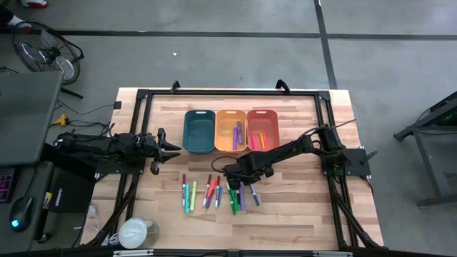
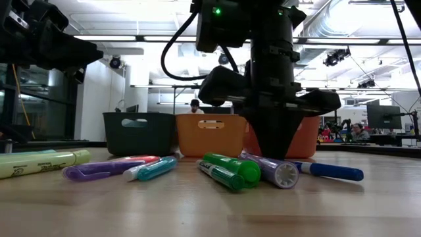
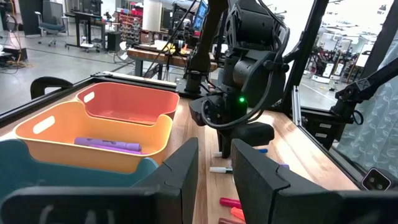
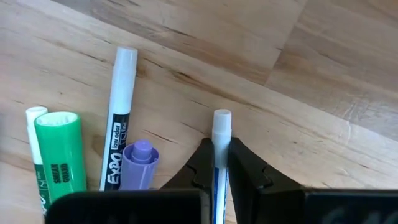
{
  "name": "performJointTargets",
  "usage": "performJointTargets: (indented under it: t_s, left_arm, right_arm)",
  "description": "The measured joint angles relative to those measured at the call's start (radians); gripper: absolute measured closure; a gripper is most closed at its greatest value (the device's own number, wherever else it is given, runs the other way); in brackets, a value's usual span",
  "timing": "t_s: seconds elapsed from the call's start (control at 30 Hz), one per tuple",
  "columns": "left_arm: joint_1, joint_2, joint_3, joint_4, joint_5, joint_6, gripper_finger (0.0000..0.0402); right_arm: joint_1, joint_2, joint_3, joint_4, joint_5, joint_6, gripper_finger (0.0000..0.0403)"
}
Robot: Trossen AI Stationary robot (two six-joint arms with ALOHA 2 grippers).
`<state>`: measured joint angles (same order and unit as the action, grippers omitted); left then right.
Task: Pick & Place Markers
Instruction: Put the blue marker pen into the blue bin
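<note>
Several markers in green, red, purple and blue lie loose on the wooden table near the three bins. In the low view I see green, purple and blue ones. My right gripper points down among them, shut on a white marker. A black-printed white marker, a purple cap and a green marker lie beside it. My left gripper waits open and level, left of the teal bin. My right gripper pinches the white marker close to its white end, one finger on each side, across its length. The fingers come from above, pointing down. The marker lies level at the table top; whether it is lifted clear I cannot tell.
Teal, yellow-orange and orange bins stand side by side toward the far edge. Two purple markers lie in the yellow-orange one, and several lie in the orange one. A clear round container sits near the near-left corner. A black frame borders the table.
</note>
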<state>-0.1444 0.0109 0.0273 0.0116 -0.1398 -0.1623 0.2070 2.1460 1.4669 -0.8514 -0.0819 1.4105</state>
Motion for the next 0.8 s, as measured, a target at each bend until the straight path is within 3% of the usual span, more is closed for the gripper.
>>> performJointTargets:
  t_s: [0.8]
  left_arm:
    - [0.0,0.0,0.0,0.0,0.0,0.0,0.0308]
  right_arm:
    - [-0.067,-0.03,0.182,-0.127,0.073,-0.162,0.0388]
